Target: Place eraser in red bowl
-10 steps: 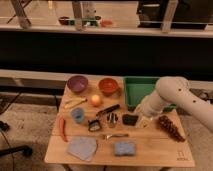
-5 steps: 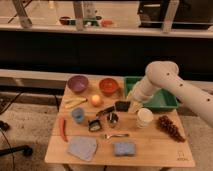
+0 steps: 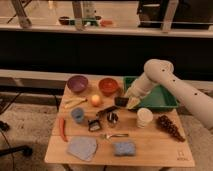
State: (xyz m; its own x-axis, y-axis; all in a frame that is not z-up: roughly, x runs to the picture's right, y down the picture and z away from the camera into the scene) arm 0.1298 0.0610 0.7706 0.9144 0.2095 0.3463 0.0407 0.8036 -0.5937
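My gripper (image 3: 126,102) is shut on the eraser (image 3: 121,101), a small flat black block, and holds it well above the table, a little right of and in front of the red bowl (image 3: 108,85). The bowl is round, orange-red, and stands at the back middle of the wooden table (image 3: 150,150). The white arm reaches in from the right, over the green tray (image 3: 159,100).
A purple bowl (image 3: 77,83) stands left of the red one. An orange fruit (image 3: 96,100), a black-handled tool (image 3: 104,111), a blue cup (image 3: 77,115) and a metal cup (image 3: 112,119) lie below. A white cup (image 3: 144,117), grapes (image 3: 170,128), a blue sponge (image 3: 124,148), grey cloth (image 3: 82,148) and red chili (image 3: 62,129) fill the front.
The gripper has lifted the eraser from the table near the white cup and carried it back and to the left, towards the red bowl.
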